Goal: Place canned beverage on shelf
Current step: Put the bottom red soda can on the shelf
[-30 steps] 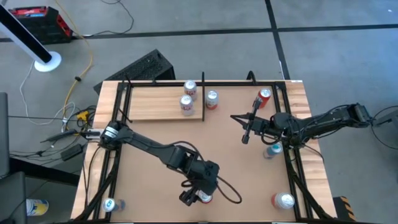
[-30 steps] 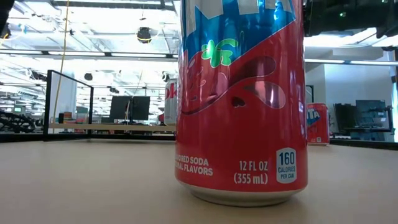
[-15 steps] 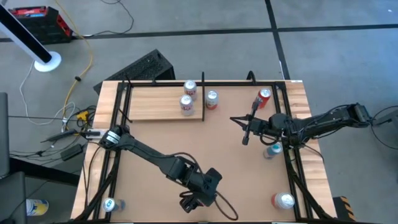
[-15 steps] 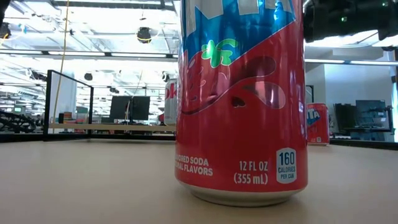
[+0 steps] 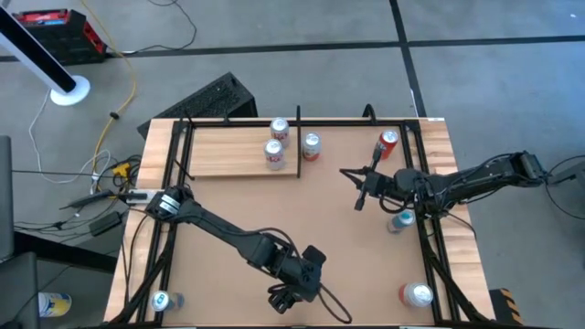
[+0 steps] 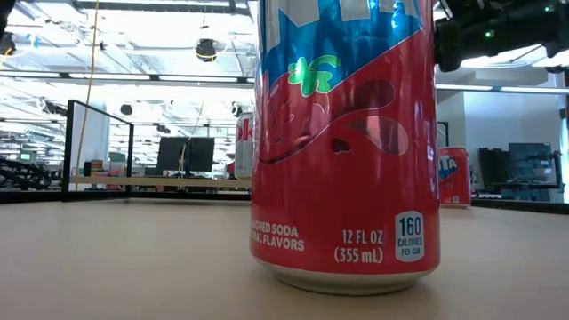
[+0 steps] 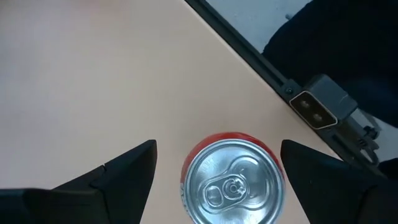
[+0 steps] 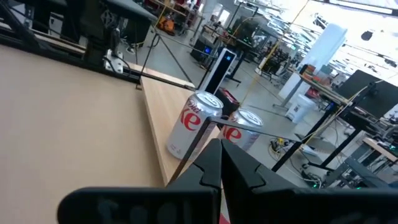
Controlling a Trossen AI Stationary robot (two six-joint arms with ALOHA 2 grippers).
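A red soda can (image 7: 233,183) stands upright on the brown table near its near edge and fills the low view (image 6: 342,142). My left gripper (image 7: 217,144) hangs over it, slanting down and open. One finger (image 7: 118,180) stands on each side of the can's silver top, apart from it. In the high view my left gripper (image 5: 285,297) covers the can. The pale-wood shelf (image 5: 228,151) lies at the far left with two silver cans (image 5: 277,142) on it. My right gripper (image 5: 360,196) waits shut at mid-right, above the table.
A silver can (image 5: 312,144) stands just right of the shelf, and a red can (image 5: 388,144) at the far right. More cans stand by the right rail (image 5: 399,219), at the near right corner (image 5: 416,294) and the near left corner (image 5: 163,300). Black rails (image 5: 430,247) edge the table.
My left gripper has moved down and a little toward the table's near edge, rolling slightly. It now covers the red can in the high view. It stays open, and the can has not moved.
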